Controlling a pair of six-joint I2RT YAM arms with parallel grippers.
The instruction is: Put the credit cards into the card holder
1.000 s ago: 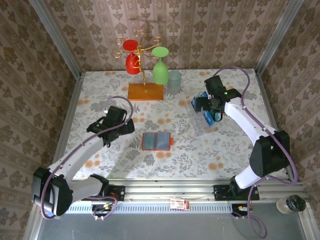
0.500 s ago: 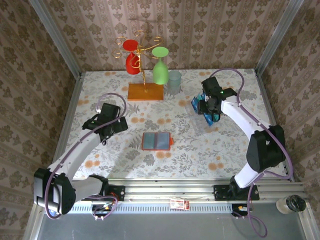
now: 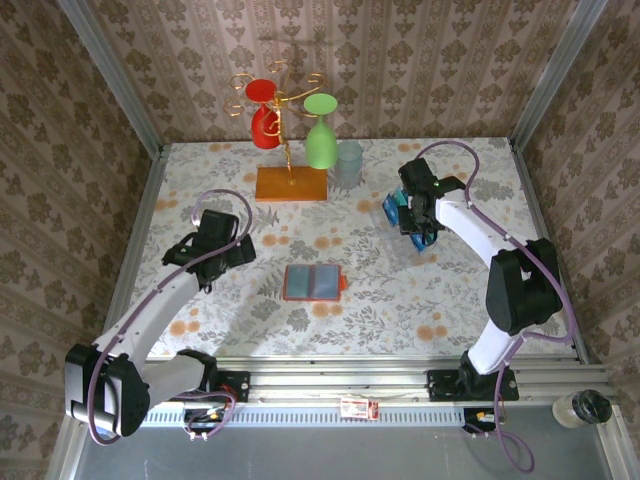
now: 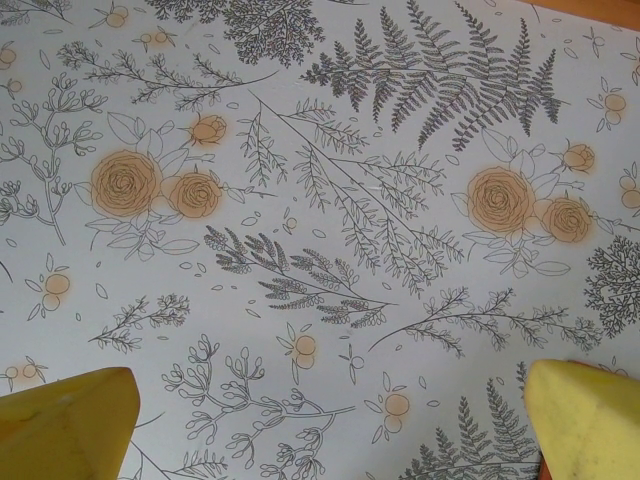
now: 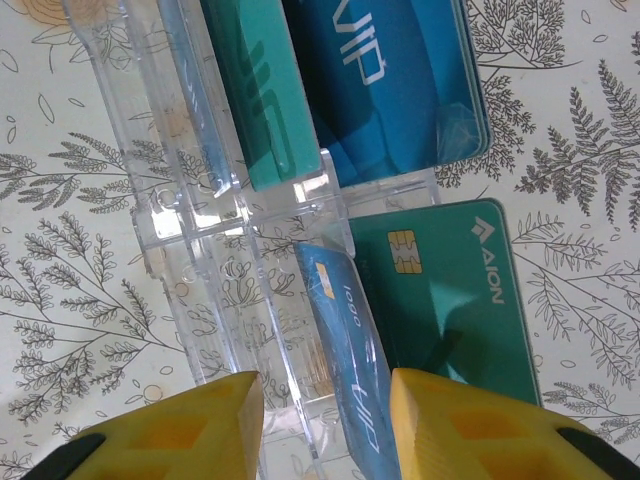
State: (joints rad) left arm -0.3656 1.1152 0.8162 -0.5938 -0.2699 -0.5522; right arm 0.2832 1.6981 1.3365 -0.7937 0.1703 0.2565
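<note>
Over the rack (image 5: 215, 260), the right end effector (image 5: 325, 395) has moved lower.

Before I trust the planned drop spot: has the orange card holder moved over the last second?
No. The card holder lies open in the same place, just as far from the wooden stand base as before.

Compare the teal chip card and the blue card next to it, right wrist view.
The teal card lies flat, chip side up; the blue card leans on edge in the clear rack. The teal card reads AION, the blue card shows digits. Both are thin cards.
</note>
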